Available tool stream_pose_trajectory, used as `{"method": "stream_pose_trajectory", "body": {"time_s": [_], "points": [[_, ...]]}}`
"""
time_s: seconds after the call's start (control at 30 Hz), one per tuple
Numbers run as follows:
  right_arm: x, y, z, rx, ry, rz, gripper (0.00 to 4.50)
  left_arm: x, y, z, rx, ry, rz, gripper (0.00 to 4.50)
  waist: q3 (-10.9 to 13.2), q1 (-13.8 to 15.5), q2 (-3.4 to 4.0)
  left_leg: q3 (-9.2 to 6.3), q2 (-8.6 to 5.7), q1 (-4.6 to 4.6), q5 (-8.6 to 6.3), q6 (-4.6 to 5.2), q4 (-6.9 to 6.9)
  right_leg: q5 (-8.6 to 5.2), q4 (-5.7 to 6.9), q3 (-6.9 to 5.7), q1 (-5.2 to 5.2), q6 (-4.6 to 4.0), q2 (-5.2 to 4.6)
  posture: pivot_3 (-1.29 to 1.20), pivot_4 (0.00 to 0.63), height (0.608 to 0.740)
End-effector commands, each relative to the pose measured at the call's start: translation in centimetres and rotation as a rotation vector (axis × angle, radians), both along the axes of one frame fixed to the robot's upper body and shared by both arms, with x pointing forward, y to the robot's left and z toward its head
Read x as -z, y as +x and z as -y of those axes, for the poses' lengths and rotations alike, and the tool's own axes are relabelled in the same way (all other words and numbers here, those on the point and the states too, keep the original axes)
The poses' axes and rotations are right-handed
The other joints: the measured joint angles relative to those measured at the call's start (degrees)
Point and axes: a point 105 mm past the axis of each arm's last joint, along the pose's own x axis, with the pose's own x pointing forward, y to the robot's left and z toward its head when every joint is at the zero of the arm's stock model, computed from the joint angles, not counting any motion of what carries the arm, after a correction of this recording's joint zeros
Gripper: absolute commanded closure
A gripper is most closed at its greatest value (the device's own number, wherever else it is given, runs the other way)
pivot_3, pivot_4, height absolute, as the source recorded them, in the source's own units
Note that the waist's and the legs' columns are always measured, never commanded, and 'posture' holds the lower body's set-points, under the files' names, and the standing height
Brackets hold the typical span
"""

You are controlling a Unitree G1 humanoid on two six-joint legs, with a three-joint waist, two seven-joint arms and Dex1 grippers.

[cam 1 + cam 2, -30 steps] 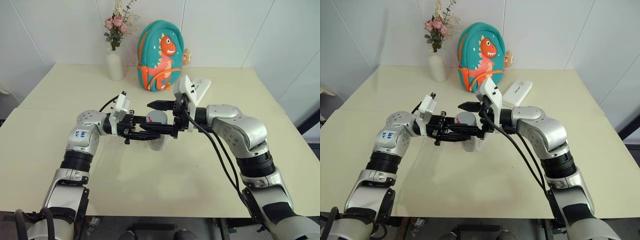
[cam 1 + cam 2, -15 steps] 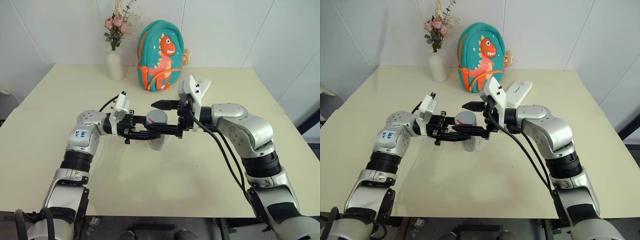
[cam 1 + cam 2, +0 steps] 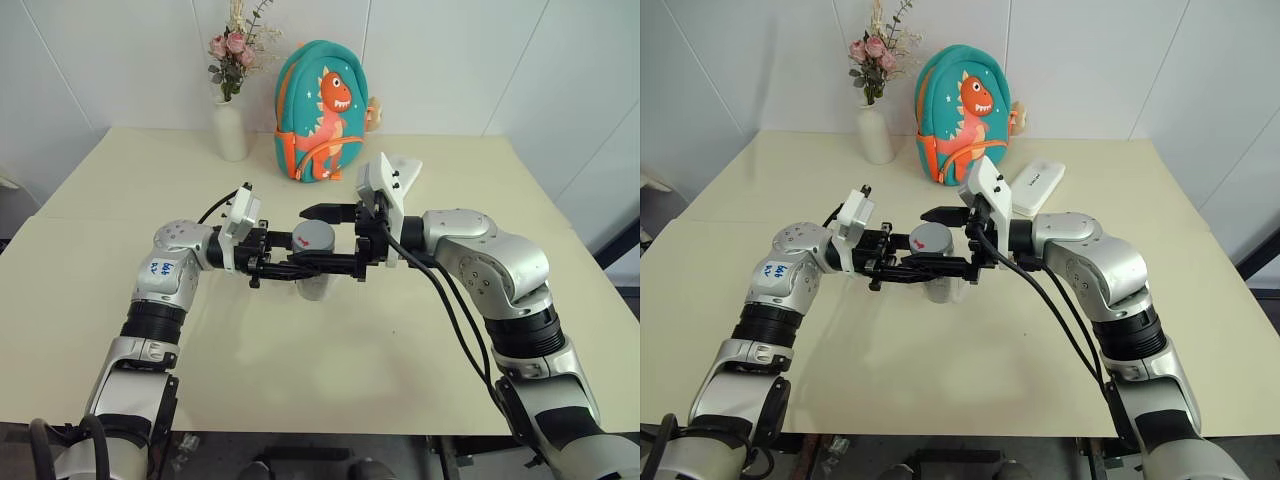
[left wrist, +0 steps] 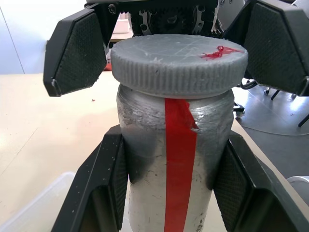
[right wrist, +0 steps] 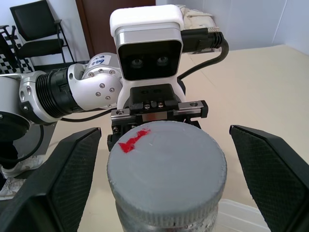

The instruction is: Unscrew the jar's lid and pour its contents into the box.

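While the left gripper [image 4: 166,188] stays clamped on the jar [image 4: 169,164], the right gripper [image 5: 164,169] has shifted slightly, jaws spread wide around the lid [image 5: 166,164], so unscrewing hasn't started.

Grey ribbed lid [image 4: 179,62] with red smear, clear jar [image 4: 169,164] with red stripe, teal dinosaur backpack [image 3: 322,110].

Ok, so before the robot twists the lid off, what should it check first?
1. Left end effector shut on the small clear cylindrical jar with the red stripe: ok.
2. Round grey ribbed screw lid on the jar: ok, not yet removed.
3. Right end effector centred on the lid: ok, one finger on each side.
4. Right fingers gripping the lid: not ok, they stand open and apart from it.
5. Jar upright: ok.
6. Clear plastic box ready beneath: cannot tell, just a corner shows.
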Motion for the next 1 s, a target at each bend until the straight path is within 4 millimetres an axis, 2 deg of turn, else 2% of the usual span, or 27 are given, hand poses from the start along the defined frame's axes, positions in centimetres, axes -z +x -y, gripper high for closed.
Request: {"method": "stream_pose_trajectory", "body": {"time_s": [0.03, 0.9, 1.0], "points": [[-1.40, -0.63, 0.43, -0.012, 0.033, 0.065, 0.03, -1.20, -0.23, 0.32, 0.015, -0.005, 0.055, 2.50, 0.0, 0.0, 0.00, 0.00, 0.00, 0.00, 0.00, 0.00, 0.00, 0.00, 0.00, 0.00, 0.00, 0.00, 0.00, 0.00, 0.150, 0.740], [-1.37, -0.54, 0.40, -0.022, 0.036, 0.080, 0.03, -0.82, -0.60, 0.34, 0.018, 0.007, 0.040, 2.50, 0.0, 0.0, 0.00, 0.00, 0.00, 0.00, 0.00, 0.00, 0.00, 0.00, 0.00, 0.00, 0.00, 0.00, 0.00, 0.00, 0.150, 0.740], [-1.50, -0.61, 0.40, -0.028, 0.044, 0.083, 0.62, -0.71, -0.62, 0.32, 0.018, 0.008, 0.037, 2.50, 0.0, 0.0, 0.00, 0.00, 0.00, 0.00, 0.00, 0.00, 0.00, 0.00, 0.00, 0.00, 0.00, 0.00, 0.00, 0.00, 0.150, 0.740]]}}
